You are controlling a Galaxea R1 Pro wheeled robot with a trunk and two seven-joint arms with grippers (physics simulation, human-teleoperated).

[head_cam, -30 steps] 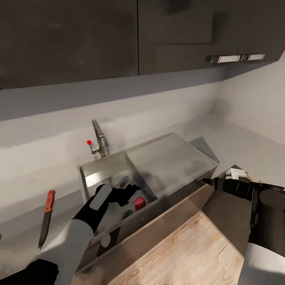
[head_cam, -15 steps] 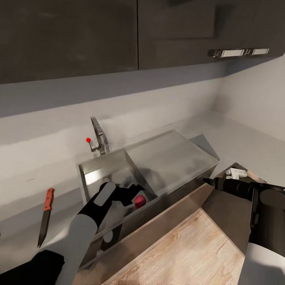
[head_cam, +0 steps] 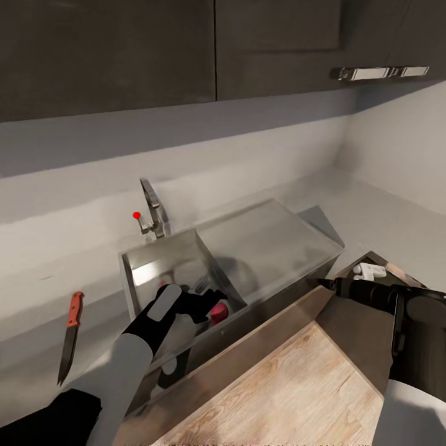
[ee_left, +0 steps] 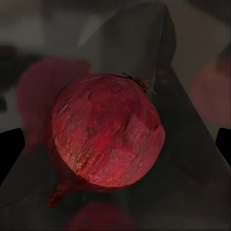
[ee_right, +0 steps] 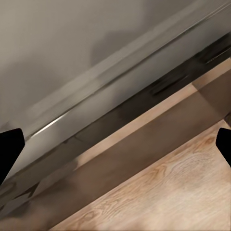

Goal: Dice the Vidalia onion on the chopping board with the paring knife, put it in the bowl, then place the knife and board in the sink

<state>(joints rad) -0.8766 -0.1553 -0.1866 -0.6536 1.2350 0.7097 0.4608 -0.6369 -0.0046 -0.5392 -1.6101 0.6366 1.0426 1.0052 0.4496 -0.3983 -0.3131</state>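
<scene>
Your left gripper [head_cam: 207, 303] is down inside the sink [head_cam: 145, 267], jaws spread wide with nothing in them; the Vidalia onion [ee_left: 107, 131] sits on the basin floor directly ahead, between the two fingertips [ee_left: 9, 149]. Your right gripper [ee_right: 115, 144] is wide open and empty too, hanging beyond the countertop [head_cam: 266, 238] edge above the wooden floor [ee_right: 168, 197]. The paring knife [head_cam: 70, 335] lies on the counter, well off to the left of your left arm.

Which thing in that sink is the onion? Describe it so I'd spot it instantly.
Find the rectangular stainless-steel sink below the bent chrome tap with a red knob. In the basin, just ahead of the robot's black left gripper, sits the small round pinkish-red Vidalia onion, the one red, rounded lump amid grey metal.
</scene>
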